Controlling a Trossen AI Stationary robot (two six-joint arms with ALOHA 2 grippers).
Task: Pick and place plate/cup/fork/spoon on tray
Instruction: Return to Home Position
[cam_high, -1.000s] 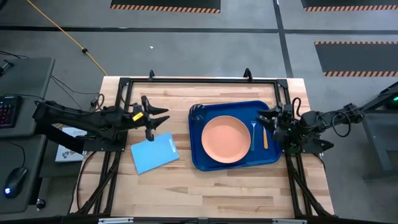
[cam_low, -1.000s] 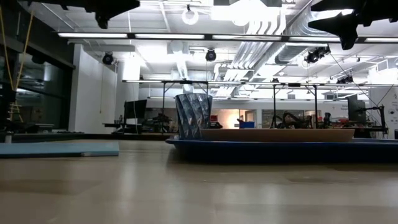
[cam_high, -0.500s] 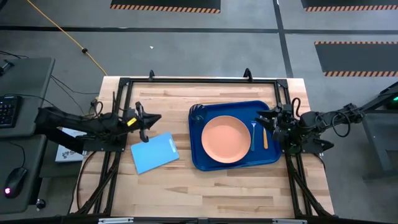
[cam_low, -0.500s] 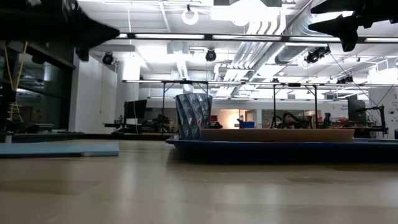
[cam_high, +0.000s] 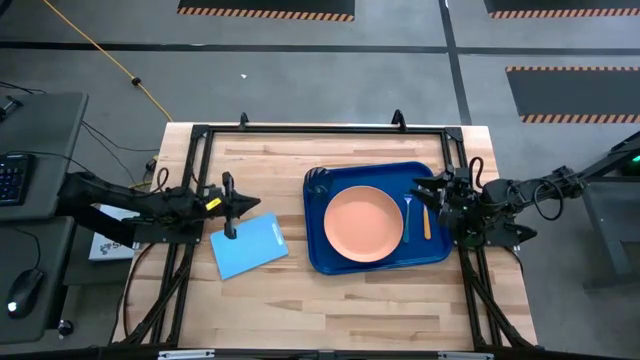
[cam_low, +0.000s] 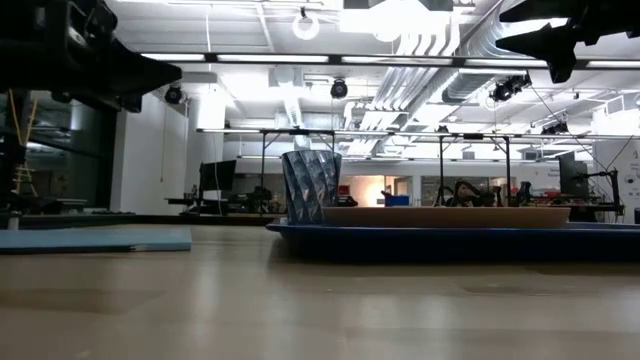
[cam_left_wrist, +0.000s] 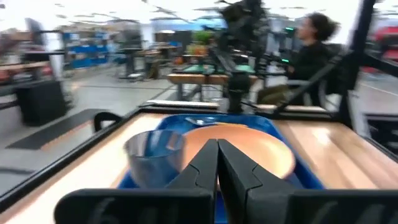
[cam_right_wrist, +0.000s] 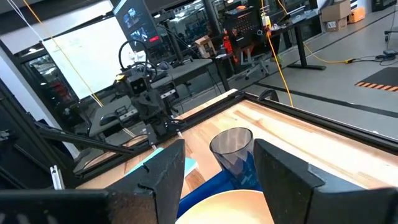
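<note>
The dark blue tray (cam_high: 320, 240) lies on the table's right half. On it rest the peach plate (cam_high: 365, 225), the dark cup (cam_high: 317, 180) upright at its far left corner, and, right of the plate, the blue fork (cam_high: 409, 213) and the orange-handled spoon (cam_high: 427, 222). My left gripper (cam_high: 258, 203) is shut on nothing, in the air left of the tray, pointing at the cup (cam_left_wrist: 154, 158). My right gripper (cam_high: 424, 190) hangs open above the tray's far right corner, above the fork and spoon, touching nothing.
A light-blue flat sheet (cam_high: 248, 245) lies on the wood left of the tray, under and nearer than my left gripper. A black frame (cam_high: 320, 128) runs along the table's far, left and right sides. A person (cam_left_wrist: 314, 46) sits beyond the table's right end.
My left gripper has shut on nothing and drawn back toward the table's left edge, away from the tray, sinking somewhat in the low view. The things on the tray have stayed where they were.
</note>
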